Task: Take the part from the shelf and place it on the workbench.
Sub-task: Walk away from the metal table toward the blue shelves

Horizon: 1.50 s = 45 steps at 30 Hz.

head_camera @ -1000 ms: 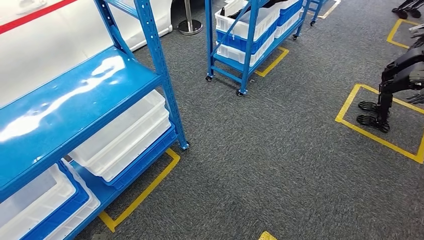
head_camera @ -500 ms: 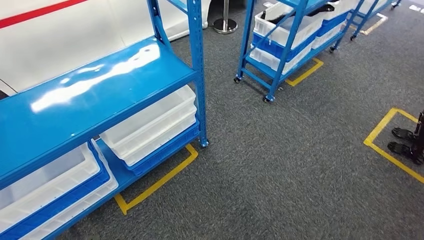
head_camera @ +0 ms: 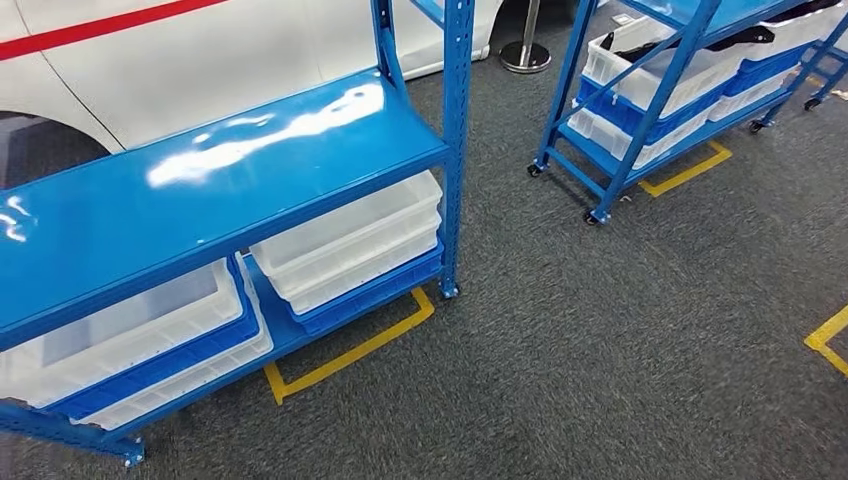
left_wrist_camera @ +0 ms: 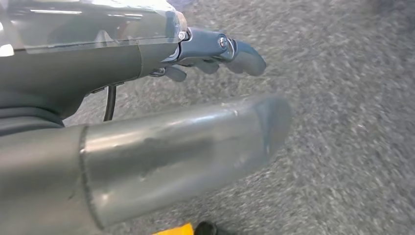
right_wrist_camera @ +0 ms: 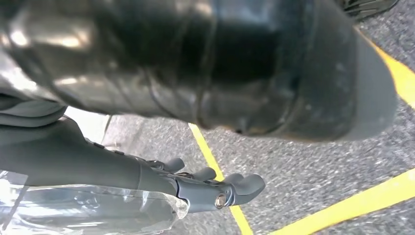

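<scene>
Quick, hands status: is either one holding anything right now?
Left hand: holds nothing, fingers loosely extended above the carpet; open.
Right hand: holds nothing, fingers loosely extended; open.

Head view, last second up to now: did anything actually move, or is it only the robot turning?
Only the camera moved: the whole picture slid right as the view swung left, so the near shelf now fills more of it, the wheeled rack sits further right, and the dark robot legs seen earlier are out of frame. The bins lie as before. Left hand and right hand hang over the carpet, holding nothing.
</scene>
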Each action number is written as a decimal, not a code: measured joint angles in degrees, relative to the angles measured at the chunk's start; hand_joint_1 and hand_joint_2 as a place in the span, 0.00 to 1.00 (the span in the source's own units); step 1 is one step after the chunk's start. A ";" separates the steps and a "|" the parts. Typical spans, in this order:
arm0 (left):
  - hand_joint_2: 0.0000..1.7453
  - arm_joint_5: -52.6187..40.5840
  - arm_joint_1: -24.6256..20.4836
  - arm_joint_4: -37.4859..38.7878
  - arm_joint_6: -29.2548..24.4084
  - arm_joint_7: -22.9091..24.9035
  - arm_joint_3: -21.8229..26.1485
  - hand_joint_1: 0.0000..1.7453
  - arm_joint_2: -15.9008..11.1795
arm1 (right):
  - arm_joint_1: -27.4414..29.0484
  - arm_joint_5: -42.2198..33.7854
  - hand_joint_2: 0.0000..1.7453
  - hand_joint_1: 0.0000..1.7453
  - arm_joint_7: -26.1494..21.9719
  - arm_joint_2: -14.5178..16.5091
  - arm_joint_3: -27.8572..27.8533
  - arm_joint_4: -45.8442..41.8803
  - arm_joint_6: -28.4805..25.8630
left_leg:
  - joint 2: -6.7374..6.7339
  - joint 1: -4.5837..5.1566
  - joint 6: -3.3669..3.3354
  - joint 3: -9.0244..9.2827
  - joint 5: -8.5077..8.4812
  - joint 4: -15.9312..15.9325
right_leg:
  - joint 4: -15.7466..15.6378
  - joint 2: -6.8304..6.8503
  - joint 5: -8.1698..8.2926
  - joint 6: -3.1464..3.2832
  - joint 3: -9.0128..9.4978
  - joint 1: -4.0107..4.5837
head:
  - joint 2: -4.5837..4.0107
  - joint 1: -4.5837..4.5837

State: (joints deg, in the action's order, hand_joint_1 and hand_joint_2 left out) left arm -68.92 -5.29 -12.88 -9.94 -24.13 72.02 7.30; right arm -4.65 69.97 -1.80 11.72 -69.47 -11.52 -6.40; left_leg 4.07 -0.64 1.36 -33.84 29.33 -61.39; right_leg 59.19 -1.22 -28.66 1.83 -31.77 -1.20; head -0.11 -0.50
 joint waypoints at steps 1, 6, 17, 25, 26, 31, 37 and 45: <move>0.00 -0.03 -0.09 0.02 0.01 0.00 -0.02 0.00 -0.01 | 0.07 0.02 0.00 0.00 0.08 -0.02 0.00 0.00 0.00 | -1.85 0.02 0.23 -1.67 1.90 -3.48 | -0.07 0.79 -0.03 0.26 0.03 0.12 | 0.00 0.04; 0.00 -0.25 0.03 0.03 0.12 0.09 -0.16 0.00 -0.09 | 0.17 0.12 0.00 0.00 0.71 -0.03 0.01 0.00 0.03 | -4.18 -0.03 0.45 -4.47 2.48 -9.36 | -0.05 4.57 -0.58 0.51 0.39 0.52 | 0.00 0.07; 0.00 0.08 -0.06 0.08 0.55 0.02 -0.23 0.00 0.00 | 0.02 0.93 0.00 0.00 2.09 0.20 0.43 0.11 0.20 | -4.37 0.36 -3.23 2.94 -3.34 5.35 | 8.80 1.99 -6.86 -2.04 -2.02 0.58 | 0.00 -0.03; 0.00 0.08 -0.01 0.12 0.68 0.06 -0.23 0.00 0.07 | 0.25 0.93 0.00 0.00 2.09 0.11 0.50 0.16 0.11 | 1.50 0.41 -2.25 2.48 -2.31 3.55 | 1.14 -2.54 0.27 -1.65 -0.60 0.29 | 0.00 -0.02; 0.00 0.08 0.00 0.13 0.68 0.07 -0.23 0.00 0.08 | 0.18 0.93 0.00 0.00 2.09 0.08 0.52 0.17 0.11 | 1.98 0.34 -1.88 2.26 -2.29 3.47 | 0.99 -2.83 0.05 -1.48 -0.54 0.39 | 0.00 0.00; 0.00 0.08 0.03 0.19 0.68 0.07 -0.25 0.00 0.25 | 0.08 0.93 0.00 0.00 2.16 0.15 0.72 0.21 0.11 | -0.86 0.13 -0.31 -0.30 0.77 -1.33 | -0.38 0.58 0.45 0.24 0.24 0.18 | 0.00 0.11; 0.00 0.08 0.16 0.20 0.68 0.09 -0.25 0.00 0.29 | 0.27 0.93 0.00 0.00 2.18 0.15 0.86 0.24 0.11 | -4.48 -0.02 0.20 -3.51 0.99 -7.25 | -0.44 4.93 -0.35 0.29 0.98 0.45 | 0.00 0.17; 0.00 0.10 0.30 0.20 0.55 0.58 -0.29 0.00 0.43 | -0.13 1.17 0.00 0.00 2.34 0.23 0.96 0.26 0.00 | -5.40 0.48 -2.85 2.43 -3.41 4.92 | 0.40 5.91 -2.34 -1.86 2.20 0.78 | 0.00 0.10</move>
State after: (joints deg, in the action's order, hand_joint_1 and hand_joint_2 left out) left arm -68.82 -4.99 -12.68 -9.39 -23.55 71.73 7.72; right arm -4.79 71.14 0.54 11.95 -68.51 -11.26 -6.40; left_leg -1.33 -0.15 -1.48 -31.41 25.93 -56.47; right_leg 59.59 4.69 -31.00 -0.03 -29.58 -0.42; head -0.11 -0.39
